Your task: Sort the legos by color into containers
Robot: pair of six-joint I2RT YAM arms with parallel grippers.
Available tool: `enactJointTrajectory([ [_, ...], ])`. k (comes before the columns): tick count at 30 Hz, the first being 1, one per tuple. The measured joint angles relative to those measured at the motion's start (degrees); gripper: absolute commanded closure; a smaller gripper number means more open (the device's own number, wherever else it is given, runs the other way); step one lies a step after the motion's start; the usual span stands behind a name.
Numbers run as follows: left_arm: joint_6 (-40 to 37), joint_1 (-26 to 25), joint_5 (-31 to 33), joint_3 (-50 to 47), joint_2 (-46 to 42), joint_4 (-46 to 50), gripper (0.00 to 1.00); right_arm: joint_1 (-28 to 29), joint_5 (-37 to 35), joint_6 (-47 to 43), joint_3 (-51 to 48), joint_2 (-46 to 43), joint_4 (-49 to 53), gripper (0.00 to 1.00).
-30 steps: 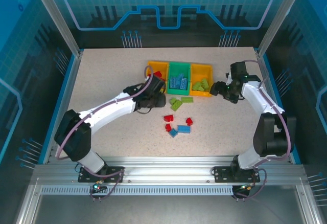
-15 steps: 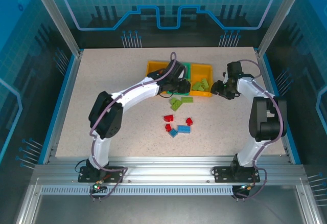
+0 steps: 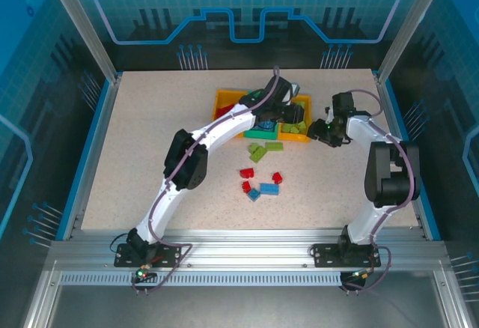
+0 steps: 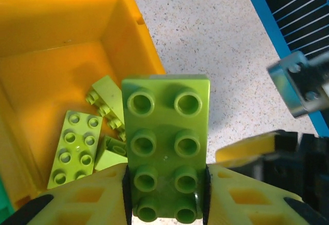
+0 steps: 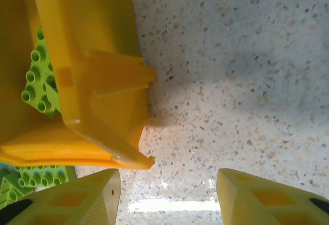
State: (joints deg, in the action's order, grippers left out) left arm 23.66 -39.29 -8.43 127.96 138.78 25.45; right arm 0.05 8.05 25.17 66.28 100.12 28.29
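**Left gripper** (image 4: 165,204): the fingers (image 4: 87,199) pinch a lime green brick (image 4: 165,132) by its long sides. The studs face the wrist camera. The brick's long axis runs straight out along the fingers and away from the wrist.

**Target:** in the wrist view the right-hand orange-yellow bin (image 4: 134,17) lies beneath the brick and to its left. Several sorted lime bricks (image 4: 77,150) rest on the bin floor. The far end of the held brick overlaps the bin's side wall. The brick itself hangs over the open interior, not over the speckled table.

**Assessment:** a release here risks the brick striking the rim. No shift toward the bin interior looks needed before the jaws part.

**Right gripper** (image 5: 167,199): the jaws are spread with bare table between them. It sits just beside the outer corner of the same bin and touches nothing.

**Remaining:** loose legos (image 3: 263,150) lie on the table nearer the arm bases.
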Motion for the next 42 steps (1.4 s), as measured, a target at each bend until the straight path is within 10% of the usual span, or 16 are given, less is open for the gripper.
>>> enactJointTrajectory([
  [9,2.4,0.8,-0.4,0.5,1.4,0.3,0.01,3.3,-0.1,0.7,-3.8,-8.3,0.7,0.23],
  [17,3.4,1.3,0.3,-8.0,-5.6,-1.4,0.01,13.3,-2.0,1.6,-5.6,-12.0,1.8,0.22],
  [28,9.4,7.6,3.9,-47.3,-34.4,-12.1,0.01,28.7,-5.0,-0.7,-9.3,-12.2,7.3,0.27],
  [42,12.4,14.8,6.8,-71.0,-54.1,-14.1,0.01,33.4,-11.3,-1.8,-5.9,-1.7,11.4,0.48],
])
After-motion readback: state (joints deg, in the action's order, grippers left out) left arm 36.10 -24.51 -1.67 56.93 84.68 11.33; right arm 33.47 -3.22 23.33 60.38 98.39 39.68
